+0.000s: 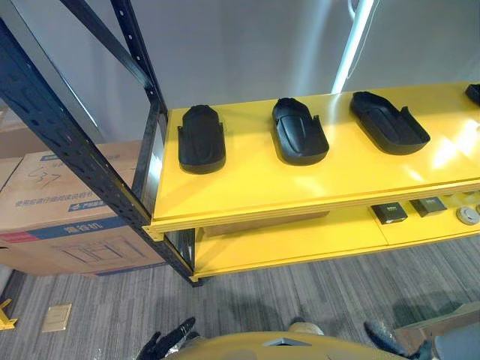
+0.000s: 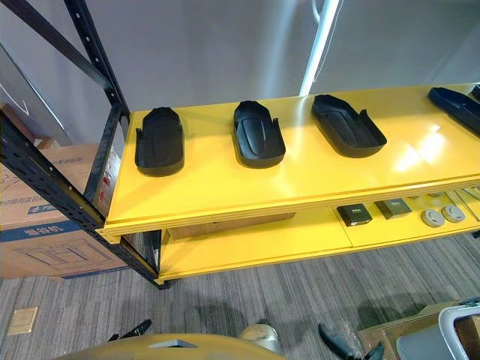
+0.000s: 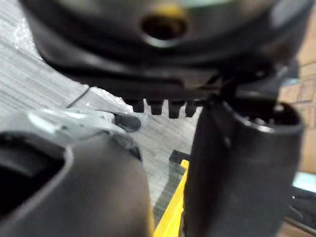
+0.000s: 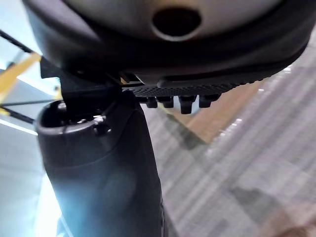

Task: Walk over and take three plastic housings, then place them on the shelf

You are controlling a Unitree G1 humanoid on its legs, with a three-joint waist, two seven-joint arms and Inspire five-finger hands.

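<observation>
Housings (image 1: 299,131) lie front-to-back on shelf (image 1: 247,187); left robot hand (image 1: 168,342), right robot hand (image 2: 337,344) both slack-fingered.

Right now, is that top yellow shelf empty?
No: a left housing, a middle housing and a right housing lie on the top shelf.

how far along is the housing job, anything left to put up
It looks essentially done. Black plastic housings lie in a row on the yellow shelf, among them the left housing, middle housing and right housing. Nothing is in hand: the left hand and right hand hang low over the carpet, open and empty. No housing waiting to be placed is visible.
</observation>
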